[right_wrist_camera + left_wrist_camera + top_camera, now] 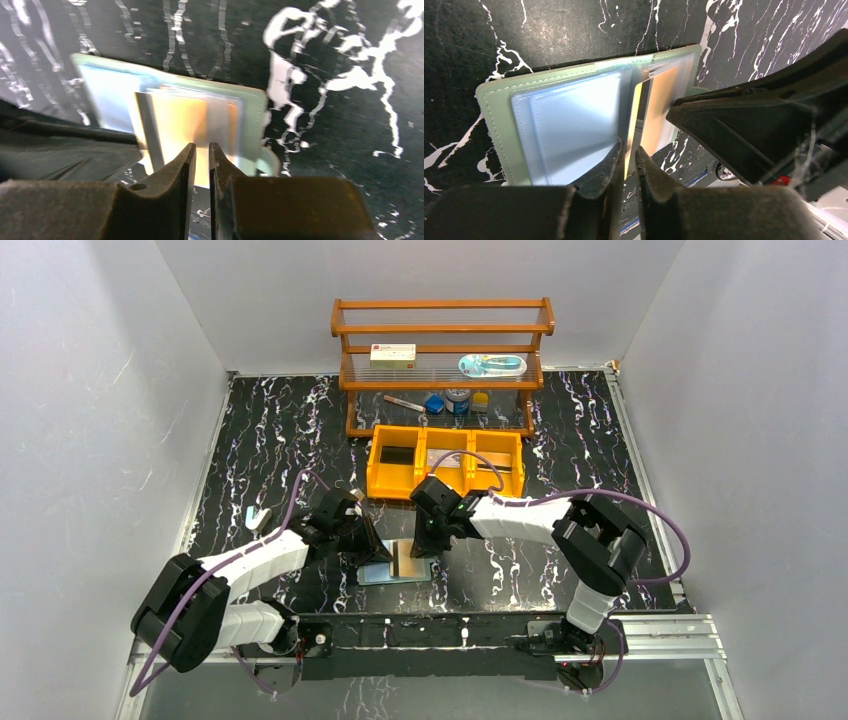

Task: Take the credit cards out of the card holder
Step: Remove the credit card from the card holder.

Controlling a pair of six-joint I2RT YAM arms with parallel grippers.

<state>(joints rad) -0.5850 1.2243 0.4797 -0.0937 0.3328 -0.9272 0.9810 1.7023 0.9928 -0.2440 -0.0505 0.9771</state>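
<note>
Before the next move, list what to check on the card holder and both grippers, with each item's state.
1. The card holder lies open on the table: ok.
2. The orange card is out of the holder: not ok.
3. The left gripper straddles the raised pocket leaf: ok.
4. The right gripper is closed on the orange card: not ok.
5. Grippers clear of each other: ok, but close.

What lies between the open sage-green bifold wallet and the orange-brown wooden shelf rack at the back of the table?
The orange plastic three-compartment bin sits between the wallet and the rack; the top view shows it.
</note>
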